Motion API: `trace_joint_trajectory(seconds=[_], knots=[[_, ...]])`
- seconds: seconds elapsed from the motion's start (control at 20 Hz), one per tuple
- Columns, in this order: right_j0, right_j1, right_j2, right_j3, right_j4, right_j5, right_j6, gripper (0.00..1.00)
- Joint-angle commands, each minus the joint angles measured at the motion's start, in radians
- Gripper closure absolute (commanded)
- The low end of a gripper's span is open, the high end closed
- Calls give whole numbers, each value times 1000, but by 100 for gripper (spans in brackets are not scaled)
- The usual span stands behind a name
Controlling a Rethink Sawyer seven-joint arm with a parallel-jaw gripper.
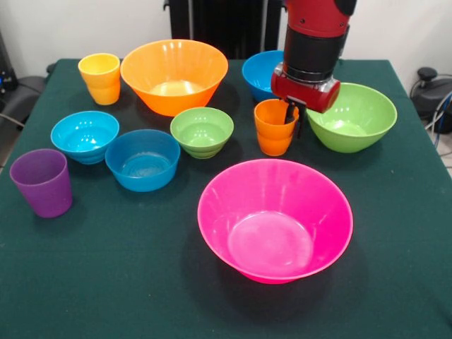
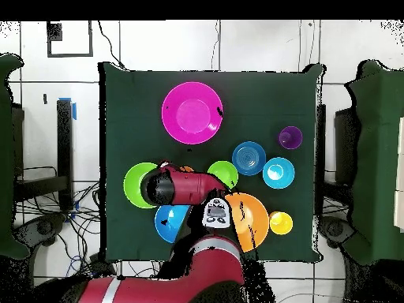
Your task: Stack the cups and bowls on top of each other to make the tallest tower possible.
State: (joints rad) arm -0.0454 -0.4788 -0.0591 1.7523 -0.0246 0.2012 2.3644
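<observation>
The orange cup (image 1: 275, 128) stands upright on the green cloth between the small green bowl (image 1: 202, 131) and the medium green bowl (image 1: 351, 117). My gripper (image 1: 294, 119) is down at the cup's right rim; the cup rests on the table. The large pink bowl (image 1: 274, 219) sits empty in front, also seen in the overhead view (image 2: 192, 113). The large orange bowl (image 1: 174, 75), yellow cup (image 1: 99, 78), purple cup (image 1: 42, 182), small cyan bowl (image 1: 85, 135) and small blue bowl (image 1: 143, 159) stand apart. A medium blue bowl (image 1: 259, 71) is partly hidden behind the arm.
Nothing is stacked; every piece stands alone on the table (image 1: 127, 282). In the overhead view the arm (image 2: 185, 189) covers the orange cup and part of the medium green bowl (image 2: 136, 185). Cables and furniture lie beyond the table edges.
</observation>
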Motion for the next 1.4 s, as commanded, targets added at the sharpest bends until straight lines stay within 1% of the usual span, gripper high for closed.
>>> trace_joint_trajectory(seconds=[0.05,0.5,0.9,1.4], knots=[[-8,-4,100,-41,7,-4,62,100],[-18,-17,112,-33,5,4,55,100],[-23,-107,101,-62,3,170,-6,100],[-21,-155,96,-106,-13,282,-35,100]])
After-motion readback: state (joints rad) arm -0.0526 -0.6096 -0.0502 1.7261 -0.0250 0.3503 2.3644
